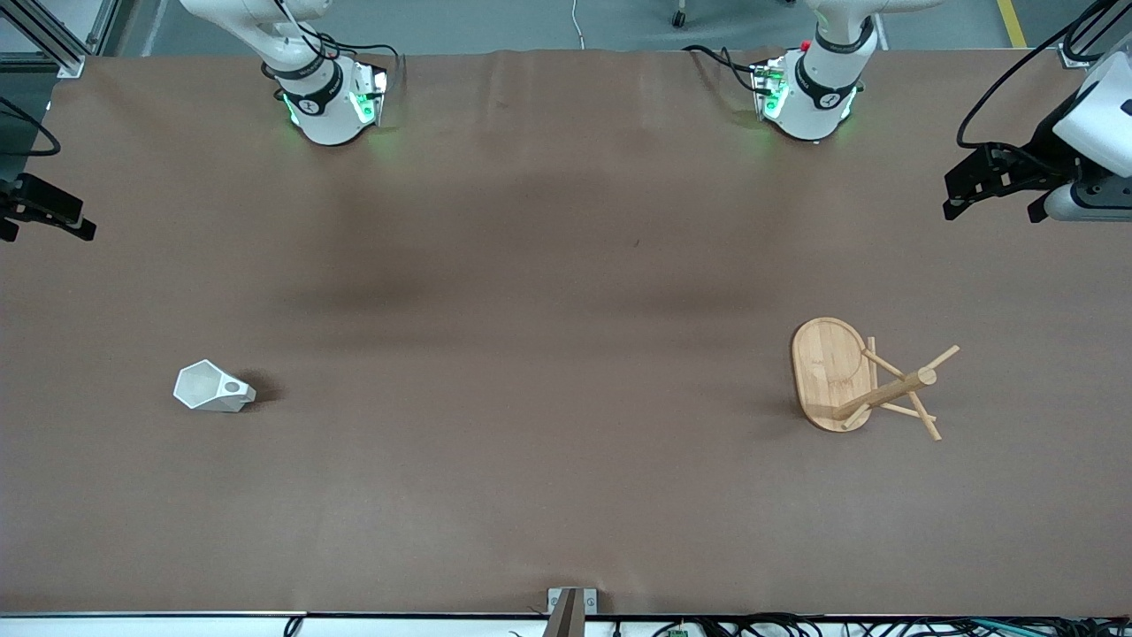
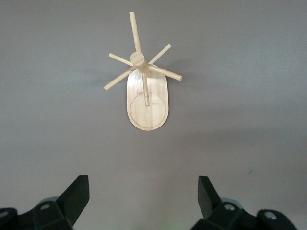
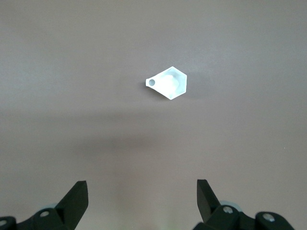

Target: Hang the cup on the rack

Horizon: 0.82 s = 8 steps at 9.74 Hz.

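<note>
— What is found nearest the front camera on the counter [image 1: 566, 495]?

— The cup [image 1: 212, 389] and the rack [image 1: 862, 380] are seen at about the same nearness, well apart from each other. The cup is placed toward the right arm's end of the counter, the rack toward the left arm's end.

— How is the cup set?

— It is stood upright on the brown surface, its polygonal rim and its side tab with the round hole facing up. In the right wrist view the cup [image 3: 168, 83] is shown alone on the counter, nothing touching it.

— And the rack?

— It is stood on its oval base, the central post rising from one end of it and the thin pegs spread out around the post. No cup is hung on any peg. In the left wrist view the rack [image 2: 146, 103] is seen from above, with bare counter around it.

— Where are the grippers held?

— Both are raised in the air, well away from the two things. The right gripper [image 1: 44, 217] is held over the edge of the counter at the right arm's end; its fingers [image 3: 74, 201] are spread wide and nothing is held. The left gripper [image 1: 995, 190] is held over the left arm's end of the counter, its fingers [image 2: 76, 199] likewise spread wide and empty.

— And farthest off?

— The two arm bases are seen along the counter's farthest edge.
</note>
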### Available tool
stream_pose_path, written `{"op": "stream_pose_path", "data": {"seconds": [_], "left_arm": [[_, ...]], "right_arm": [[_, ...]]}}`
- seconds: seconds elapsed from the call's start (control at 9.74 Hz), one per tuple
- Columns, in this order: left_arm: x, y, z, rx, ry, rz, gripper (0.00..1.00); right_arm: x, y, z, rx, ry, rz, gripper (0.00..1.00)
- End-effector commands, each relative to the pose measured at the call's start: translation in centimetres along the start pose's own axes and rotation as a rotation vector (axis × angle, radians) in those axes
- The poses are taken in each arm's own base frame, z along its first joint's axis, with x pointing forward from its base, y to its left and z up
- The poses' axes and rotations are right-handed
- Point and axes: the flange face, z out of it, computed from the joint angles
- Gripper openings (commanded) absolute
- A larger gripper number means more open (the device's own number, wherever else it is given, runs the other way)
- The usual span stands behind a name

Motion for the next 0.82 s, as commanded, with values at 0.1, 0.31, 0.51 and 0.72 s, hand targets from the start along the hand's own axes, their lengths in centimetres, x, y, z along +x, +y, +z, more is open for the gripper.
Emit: {"op": "stream_pose_path", "data": {"seconds": [0.1,0.31,0.51,0.72], "left_arm": [[0.5,-0.6,1.3,0.015,-0.038,0.011,1.00],[0.6,-0.7,1.4,0.015,-0.038,0.010,1.00],[0.9,-0.5,2.0,0.011,-0.048,0.013,1.00],[1.0,-0.5,2.0,0.010,-0.044,0.013,1.00]], "right_arm": [[-0.6,0.8,0.2,-0.010,0.008,0.001,1.00],[-0.2,1.0,1.6,-0.011,0.011,0.003,1.00],[0.5,1.4,4.1,-0.015,0.032,0.007,1.00],[2.3,2.5,8.8,-0.026,0.077,0.020,1.00]]}}
